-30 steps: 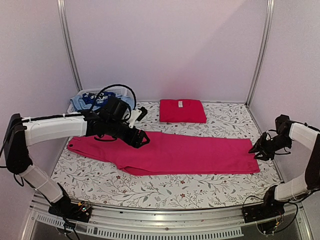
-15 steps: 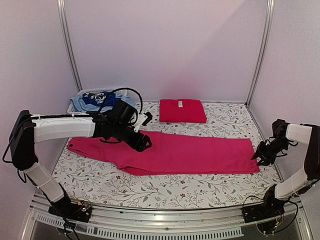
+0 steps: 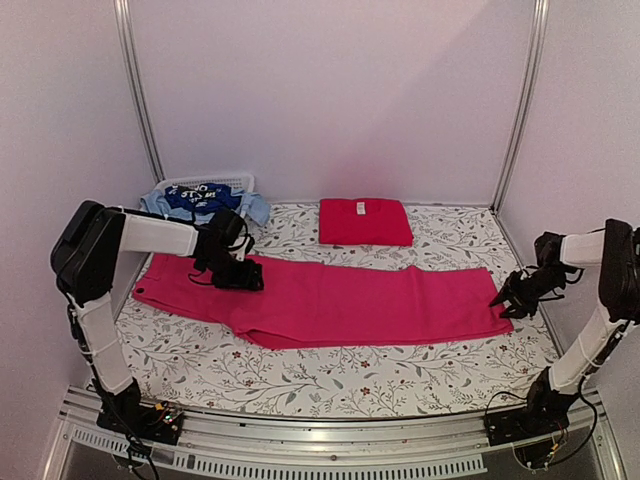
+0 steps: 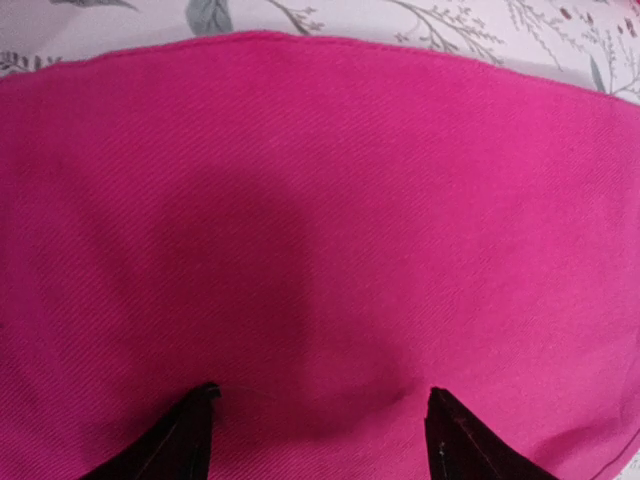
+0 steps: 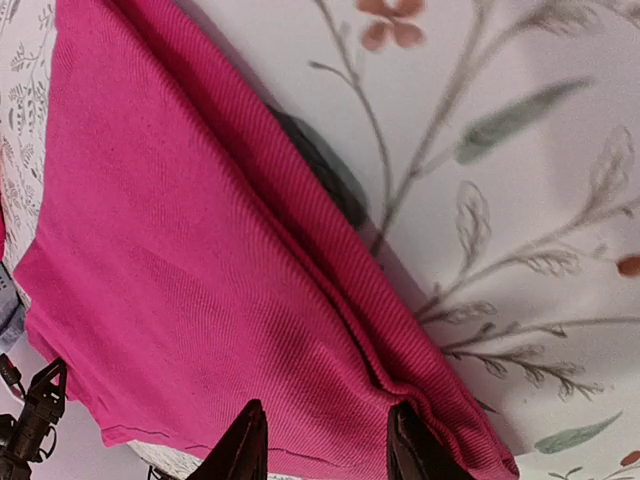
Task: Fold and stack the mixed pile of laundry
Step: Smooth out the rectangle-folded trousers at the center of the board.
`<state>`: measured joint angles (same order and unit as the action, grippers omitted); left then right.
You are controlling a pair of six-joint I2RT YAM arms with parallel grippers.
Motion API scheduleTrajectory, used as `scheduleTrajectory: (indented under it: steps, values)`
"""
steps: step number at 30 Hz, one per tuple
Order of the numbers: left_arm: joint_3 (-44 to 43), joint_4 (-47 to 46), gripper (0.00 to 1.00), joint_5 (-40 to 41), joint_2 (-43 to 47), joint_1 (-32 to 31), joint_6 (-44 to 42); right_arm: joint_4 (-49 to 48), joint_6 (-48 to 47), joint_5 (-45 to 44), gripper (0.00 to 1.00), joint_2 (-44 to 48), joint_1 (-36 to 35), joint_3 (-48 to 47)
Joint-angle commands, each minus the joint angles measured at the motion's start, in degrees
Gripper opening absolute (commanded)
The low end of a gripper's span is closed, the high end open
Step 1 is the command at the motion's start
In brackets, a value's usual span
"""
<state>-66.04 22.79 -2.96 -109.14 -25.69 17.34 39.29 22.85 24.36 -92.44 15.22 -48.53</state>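
With fingers spread, the left tool [image 3: 246, 278] sits on the pink trousers [image 3: 360, 305] near the worktop's [image 3: 300, 372] left edge, while the right tool [image 3: 507, 300], also released, straddles their hem at the right edge.

The long pink-magenta garment [image 3: 350, 305] is matt woven cloth with a fine diagonal twill rib; the folded red piece [image 3: 365, 222] behind it is matt cloth too, smoother in look. The desk [image 3: 320, 375] wears a dull printed sheet of leaves and flowers, the basket [image 3: 235, 179] is white slatted plastic, and the front rail [image 3: 300, 437] is ribbed bright metal. The left tool [image 4: 320, 392] has matt black fingers [image 4: 172, 446], its arm shell [image 3: 160, 235] smooth white, seemingly plastic.
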Motion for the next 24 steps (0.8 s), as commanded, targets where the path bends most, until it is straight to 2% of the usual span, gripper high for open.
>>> scheduleTrajectory:
  steps: [1, 4, 9, 14, 18, 24]
  values:
    - [3.1, 4.6, 0.74, 1.5, -3.1, 8.0, 4.8, -6.4, -1.7, 3.0, 0.4, -8.6, -3.8, -7.2]
    - [3.1, 3.7, 0.74, -0.2, -1.6, 11.9, 4.9, -4.5, -2.6, 5.6, 0.4, -11.8, -5.2, -13.6]
    - [0.5, 2.5, 0.76, -2.6, 2.9, 11.1, 0.7, -0.6, -7.0, 2.3, 0.39, -9.9, -5.3, -17.1]
    - [-1.4, 1.1, 0.77, -4.4, 6.7, 7.0, -2.2, -0.3, -9.1, -1.2, 0.32, -10.6, -5.6, -16.5]
    - [-3.7, 1.9, 0.77, -3.6, 6.5, 2.9, -3.0, -0.6, -10.5, -4.2, 0.3, -12.0, -7.0, -16.4]
    - [-4.8, 2.7, 0.78, -2.5, 5.4, 0.4, -2.5, -0.7, -11.1, -6.8, 0.26, -14.7, -8.2, -17.8]
